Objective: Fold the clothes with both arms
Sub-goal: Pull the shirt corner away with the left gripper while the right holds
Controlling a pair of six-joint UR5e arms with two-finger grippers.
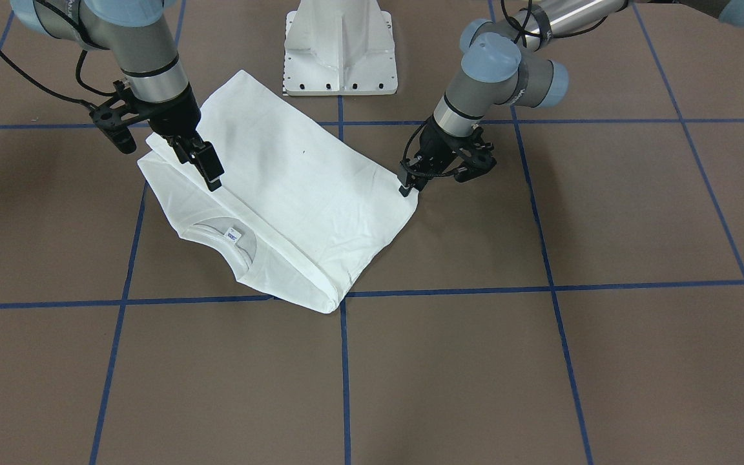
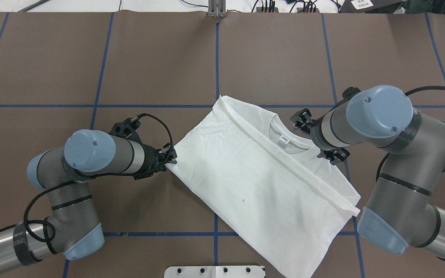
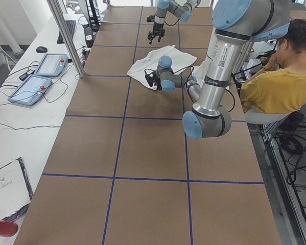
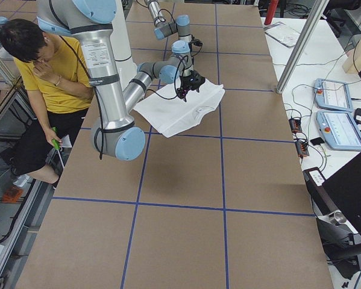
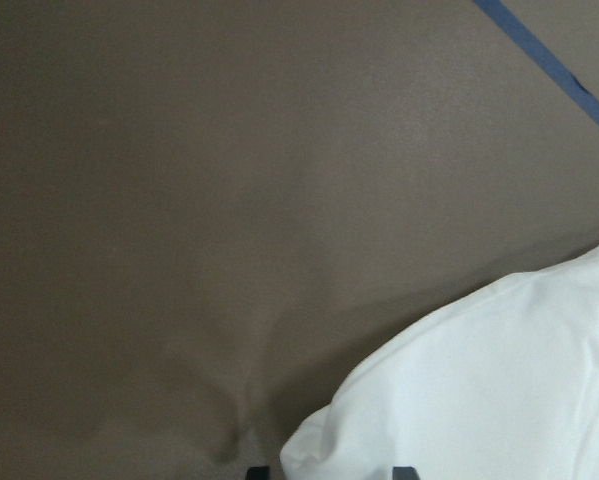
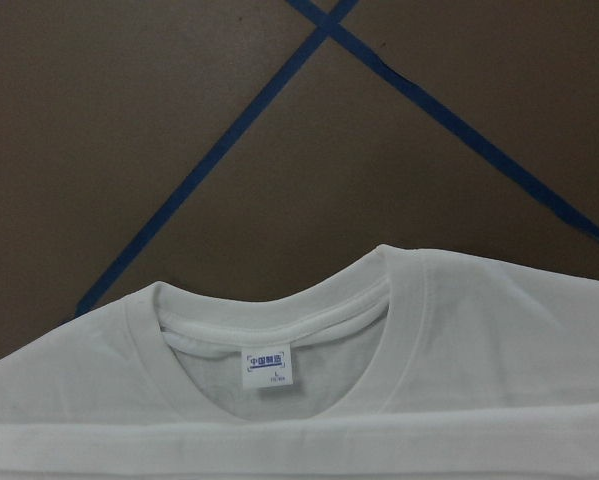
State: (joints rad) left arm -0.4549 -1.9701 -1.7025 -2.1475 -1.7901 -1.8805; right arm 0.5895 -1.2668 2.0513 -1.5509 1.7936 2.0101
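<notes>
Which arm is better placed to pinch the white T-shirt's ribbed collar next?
Probably right: the black right gripper hovers over the folded white T-shirt near its ribbed collar; the left gripper sits at a far corner.

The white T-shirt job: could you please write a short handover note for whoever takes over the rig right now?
Left gripper: half open and closing, low at the table, its fingertips on either side of one corner of the white T-shirt.
Right gripper: open; it hangs over the opposite edge, on the collar side, with no cloth seen in it.
Shirt: flat, askew to the blue tape lines, collar and neck label facing up.
Done: no sleeves showing; a folded layer lies across the body just below the collar.
Left: probably one more fold to make it compact.
</notes>
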